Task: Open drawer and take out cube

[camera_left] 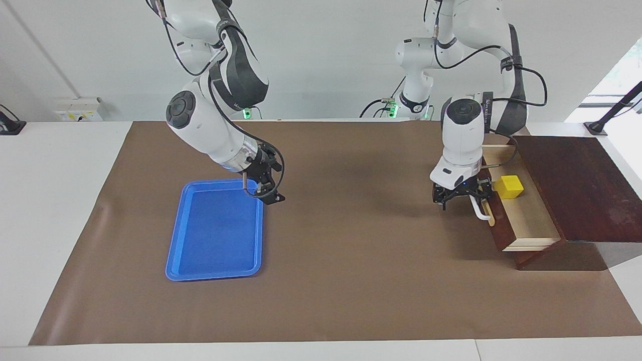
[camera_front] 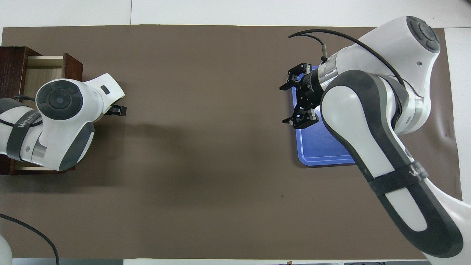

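The drawer [camera_left: 526, 220] is pulled out of the dark wooden box [camera_left: 577, 185] at the left arm's end of the table, showing its pale interior. The yellow cube [camera_left: 508, 186] sits inside it, toward the end nearer the robots. My left gripper [camera_left: 461, 198] is low, in front of the drawer front, right beside the white handle [camera_left: 482, 213], and looks open and empty. In the overhead view the left arm hides the cube, and only part of the drawer [camera_front: 40, 71] shows. My right gripper [camera_left: 262, 193] is open and empty over the blue tray's corner.
The blue tray [camera_left: 215, 230] lies on the brown mat toward the right arm's end of the table; it also shows in the overhead view [camera_front: 320, 147], partly under the right arm. The right gripper [camera_front: 287, 104] hangs at the tray's edge.
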`<state>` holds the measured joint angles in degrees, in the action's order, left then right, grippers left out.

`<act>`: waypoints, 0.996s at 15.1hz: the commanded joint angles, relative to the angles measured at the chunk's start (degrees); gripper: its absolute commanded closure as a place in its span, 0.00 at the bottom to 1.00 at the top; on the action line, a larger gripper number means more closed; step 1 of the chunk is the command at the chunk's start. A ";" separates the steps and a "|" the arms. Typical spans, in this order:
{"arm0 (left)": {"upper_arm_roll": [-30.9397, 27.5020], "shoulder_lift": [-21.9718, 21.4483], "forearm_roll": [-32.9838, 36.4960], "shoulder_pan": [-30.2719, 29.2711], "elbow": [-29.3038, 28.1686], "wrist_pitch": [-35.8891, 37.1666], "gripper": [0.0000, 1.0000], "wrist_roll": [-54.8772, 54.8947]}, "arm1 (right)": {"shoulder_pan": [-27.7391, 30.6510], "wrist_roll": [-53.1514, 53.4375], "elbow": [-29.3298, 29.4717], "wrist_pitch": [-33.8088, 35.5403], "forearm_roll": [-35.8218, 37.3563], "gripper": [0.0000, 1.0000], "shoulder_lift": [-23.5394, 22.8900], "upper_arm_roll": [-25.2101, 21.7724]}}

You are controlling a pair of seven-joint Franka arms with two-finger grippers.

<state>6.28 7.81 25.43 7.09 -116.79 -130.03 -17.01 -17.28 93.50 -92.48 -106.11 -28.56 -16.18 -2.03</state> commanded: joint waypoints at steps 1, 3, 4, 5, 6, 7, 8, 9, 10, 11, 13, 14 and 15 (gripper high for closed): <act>-0.39 -0.08 -0.38 2.05 -0.37 0.57 0.00 -1.80 | -0.38 -2.01 -0.42 -0.32 -0.71 0.03 0.36 -0.17; -0.30 -0.08 -0.65 2.49 -0.11 0.92 0.00 -1.80 | -0.74 -2.18 -0.42 -0.33 -0.62 0.03 0.27 -0.17; -0.39 0.01 -1.61 3.10 0.51 1.53 0.00 -1.97 | -0.74 -2.45 -0.42 -0.33 -0.45 0.03 0.27 -0.17; -0.39 0.10 -2.31 3.37 1.12 2.32 0.00 -2.06 | -0.74 -2.62 -0.42 -0.33 0.34 0.03 0.27 -0.17; -0.39 0.19 -2.41 3.37 1.39 2.59 0.00 -2.06 | -0.91 -2.62 -0.42 -0.33 0.52 0.03 0.27 -0.17; -0.39 0.19 -2.41 3.54 1.56 2.59 0.00 -2.24 | -0.91 -2.62 -0.33 -0.33 0.52 0.03 0.27 -0.17; -0.39 0.19 -2.58 3.81 1.57 2.68 0.00 -2.24 | -0.91 -2.62 -0.15 -0.24 0.52 0.03 0.27 -0.17; -0.39 0.19 -2.58 3.72 1.48 2.77 0.00 -2.24 | -0.91 -2.71 0.02 -0.24 0.52 0.03 0.27 -0.17; -0.48 0.19 -2.58 3.72 1.57 3.11 0.00 -2.24 | -1.00 -2.71 0.02 -0.24 0.61 0.03 0.27 -0.17; -0.48 0.36 -2.58 3.63 2.70 4.42 0.00 -2.15 | -1.00 -2.89 0.02 -0.24 0.78 0.03 0.27 -0.17; -0.39 1.93 -3.37 3.72 8.39 9.85 0.00 -2.06 | -1.18 -3.15 -0.06 -0.07 1.57 0.03 0.27 -0.17; -0.39 3.34 -5.20 3.81 13.29 14.32 0.00 -2.15 | -1.18 -3.24 -0.06 -0.15 1.75 0.03 0.27 -0.17; -0.48 4.57 -7.74 3.72 18.04 18.37 0.00 -2.32 | -1.18 -3.33 -0.06 -0.15 1.75 0.02 0.27 -0.17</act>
<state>6.40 8.47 21.13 9.79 -109.37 -120.01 -18.94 -18.18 91.59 -92.37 -106.12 -27.79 -16.18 -2.02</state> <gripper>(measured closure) 0.000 0.026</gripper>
